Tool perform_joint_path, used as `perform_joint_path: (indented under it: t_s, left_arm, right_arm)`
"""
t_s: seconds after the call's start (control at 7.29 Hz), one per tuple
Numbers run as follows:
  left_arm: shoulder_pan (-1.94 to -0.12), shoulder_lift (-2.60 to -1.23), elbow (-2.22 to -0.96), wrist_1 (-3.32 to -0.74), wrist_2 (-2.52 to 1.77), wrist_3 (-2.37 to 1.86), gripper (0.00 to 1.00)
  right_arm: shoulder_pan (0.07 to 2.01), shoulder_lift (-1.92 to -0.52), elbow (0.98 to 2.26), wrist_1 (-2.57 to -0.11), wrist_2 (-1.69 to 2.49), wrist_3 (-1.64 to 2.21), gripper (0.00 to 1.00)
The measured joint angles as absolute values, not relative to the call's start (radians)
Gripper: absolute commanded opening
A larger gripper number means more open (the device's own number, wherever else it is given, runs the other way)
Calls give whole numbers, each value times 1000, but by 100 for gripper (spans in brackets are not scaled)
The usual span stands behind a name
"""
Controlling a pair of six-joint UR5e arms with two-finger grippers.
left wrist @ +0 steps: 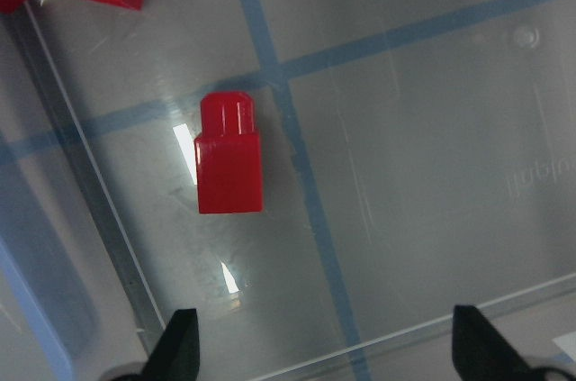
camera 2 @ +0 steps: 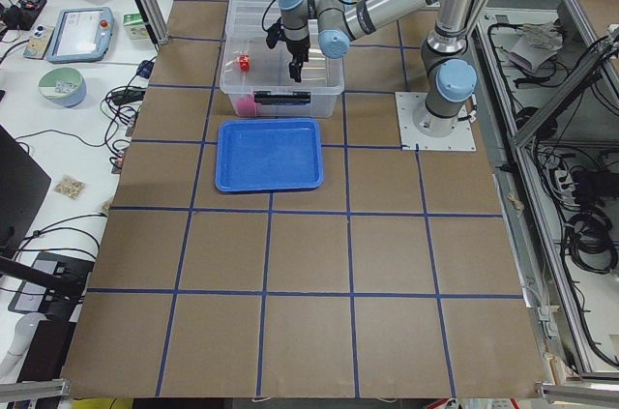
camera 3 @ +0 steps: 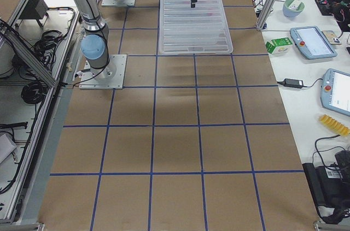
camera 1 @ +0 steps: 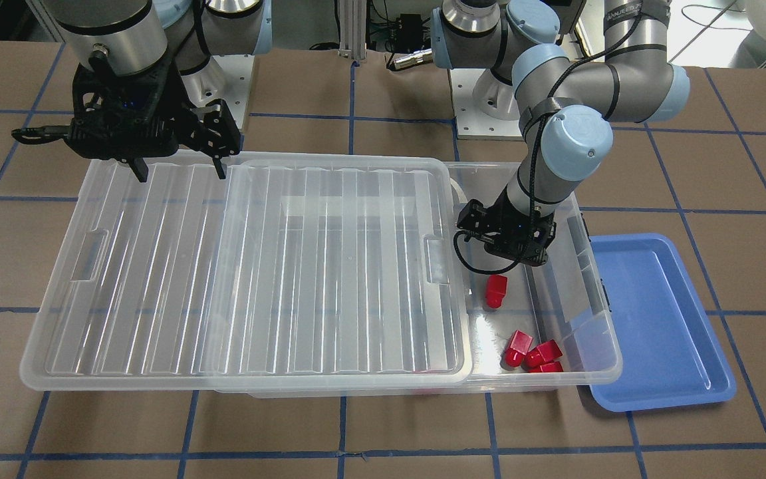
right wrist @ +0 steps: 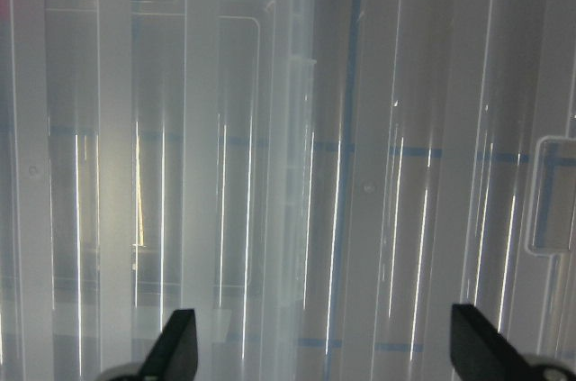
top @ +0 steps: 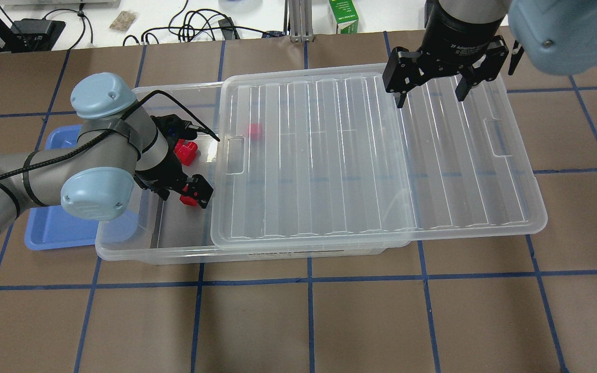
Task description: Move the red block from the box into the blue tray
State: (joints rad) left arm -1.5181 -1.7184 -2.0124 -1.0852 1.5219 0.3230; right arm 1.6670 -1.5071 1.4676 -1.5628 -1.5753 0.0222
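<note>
The clear box [camera 1: 612,347] holds several red blocks. One red block [camera 1: 496,291] lies alone on the box floor. In the left wrist view this red block [left wrist: 229,169] is ahead of the open fingertips [left wrist: 180,347], left of centre. My left gripper [camera 1: 501,263] is open and empty inside the uncovered end of the box, just above that block; overhead the left gripper [top: 184,196] is over the block [top: 189,201]. The blue tray [camera 1: 655,319] sits empty beside the box. My right gripper [top: 430,96] is open and empty above the lid [top: 371,155].
The ribbed clear lid [camera 1: 256,266] is slid sideways, covering most of the box and overhanging its far end. More red blocks [camera 1: 532,351] cluster in a box corner, and one red block [top: 254,130] shows under the lid. The box wall [top: 122,248] stands between the gripper and the tray [top: 55,228].
</note>
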Motion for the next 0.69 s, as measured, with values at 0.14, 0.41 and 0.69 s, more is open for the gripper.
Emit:
perform_joint_path:
  t_s: [0.14, 0.41, 0.69]
  left_arm:
    - [-1508, -1730, -2015, -1077, 1521, 319, 100]
    - [-1471, -1744, -2022, -1072, 1514, 313, 100]
    - [-1463, -1759, -2049, -1040, 1514, 267, 100]
  right_arm:
    - [1669, -1507, 1469, -1562, -1576, 25, 100]
    - [1670, -1506, 1469, -1561, -1584, 25, 100]
    - [1668, -1506, 1470, -1558, -1588, 26, 100]
